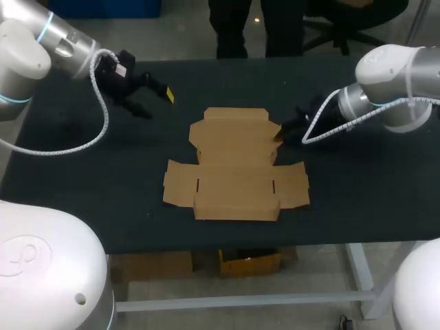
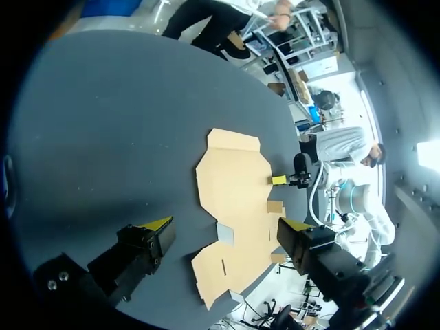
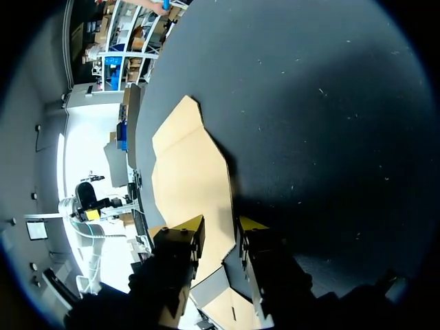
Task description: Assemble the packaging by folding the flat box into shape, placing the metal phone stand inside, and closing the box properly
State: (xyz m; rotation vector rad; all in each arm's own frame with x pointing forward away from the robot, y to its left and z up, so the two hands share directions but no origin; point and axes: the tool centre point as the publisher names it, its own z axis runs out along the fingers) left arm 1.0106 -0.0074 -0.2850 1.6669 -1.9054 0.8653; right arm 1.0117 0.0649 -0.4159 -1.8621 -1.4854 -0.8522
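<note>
flat box (image 1: 236, 168) with narrow right gripper (image 3: 221, 224) at its edge, wide left gripper (image 1: 159, 103) well apart

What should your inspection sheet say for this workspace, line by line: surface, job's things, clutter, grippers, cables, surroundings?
Surface: dark table, with the box at its middle.
Job's things: box lies flat and unfolded; phone stand not seen.
Clutter: nothing seen.
Grippers: left gripper open, above the table, apart from the box; right gripper part open, at the box's right edge.
Cables: left cable and right cable, white and coiled, each hang along their arm, off the box.
Surroundings: a person and a chair behind the table, cardboard boxes under it.
</note>
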